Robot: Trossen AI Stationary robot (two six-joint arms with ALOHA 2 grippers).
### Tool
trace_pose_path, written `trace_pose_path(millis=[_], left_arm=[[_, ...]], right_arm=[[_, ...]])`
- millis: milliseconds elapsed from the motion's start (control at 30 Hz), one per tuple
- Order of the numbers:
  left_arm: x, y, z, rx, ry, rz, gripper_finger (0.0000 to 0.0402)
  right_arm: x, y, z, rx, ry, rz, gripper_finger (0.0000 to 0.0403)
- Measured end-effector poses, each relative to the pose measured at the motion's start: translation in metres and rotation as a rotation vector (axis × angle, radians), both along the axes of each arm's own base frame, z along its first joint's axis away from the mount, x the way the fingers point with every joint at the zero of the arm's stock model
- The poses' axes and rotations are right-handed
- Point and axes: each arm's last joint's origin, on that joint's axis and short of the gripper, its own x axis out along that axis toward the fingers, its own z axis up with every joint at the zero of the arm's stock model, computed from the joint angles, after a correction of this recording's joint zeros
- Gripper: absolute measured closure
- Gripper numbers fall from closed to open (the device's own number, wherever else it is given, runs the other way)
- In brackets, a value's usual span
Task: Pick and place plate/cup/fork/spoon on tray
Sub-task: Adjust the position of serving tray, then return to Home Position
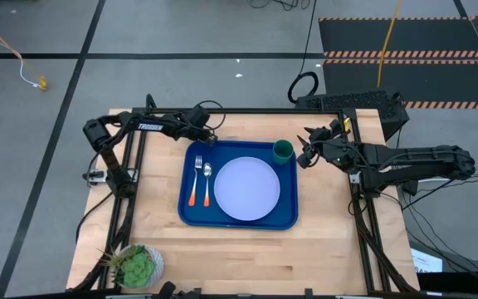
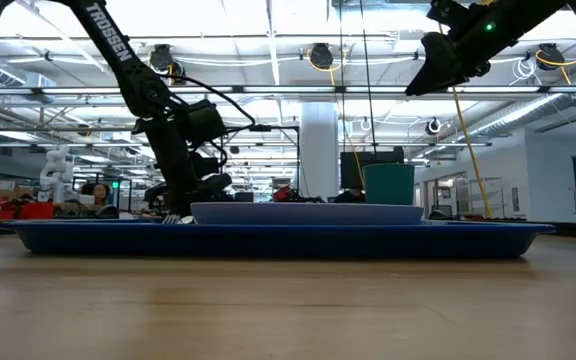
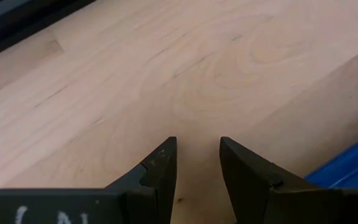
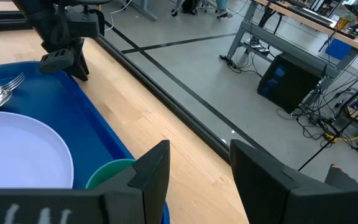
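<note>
The blue tray (image 1: 191, 214) lies in the middle of the table. On it rest the pale plate (image 1: 246, 188), the dark green cup (image 1: 283, 150) at the tray's far right corner, and the orange-handled fork (image 1: 195, 181) and spoon (image 1: 207, 183) side by side at its left. My left gripper (image 1: 208, 139) is open and empty, low over the bare wood just beyond the tray's far left corner. My right gripper (image 1: 304, 155) is open and empty, raised just right of the cup, which shows in the right wrist view (image 4: 114, 172).
A small white pot with a green plant (image 1: 140, 266) stands at the table's near left corner. Black frame rails (image 1: 363, 216) run along the table's sides. Bare wood lies in front of the tray (image 1: 256, 257).
</note>
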Motion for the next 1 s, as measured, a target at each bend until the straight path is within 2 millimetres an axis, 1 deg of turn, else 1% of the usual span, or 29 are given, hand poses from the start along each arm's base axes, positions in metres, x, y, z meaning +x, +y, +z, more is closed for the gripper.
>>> trace_pose_path(millis=[600,733,867,1000], left_arm=[[-0.004,-0.002,-0.002,-0.018,0.047,0.028,0.0277],[-0.008,-0.005,0.003,-0.023,0.071,0.038,0.0277],[-0.016,-0.009,0.010,-0.021,0.125,0.065,0.0277],[-0.016,-0.008,0.017,0.026,0.112,0.080,0.0277]], right_arm=[[-0.003,0.000,-0.005,0.027,0.033,-0.016,0.0243],[-0.003,0.000,-0.005,0.028,0.037,-0.016,0.0243],[-0.003,0.000,-0.005,0.029,0.037,-0.015,0.0243],[-0.003,0.000,-0.005,0.034,0.033,-0.017,0.0243]])
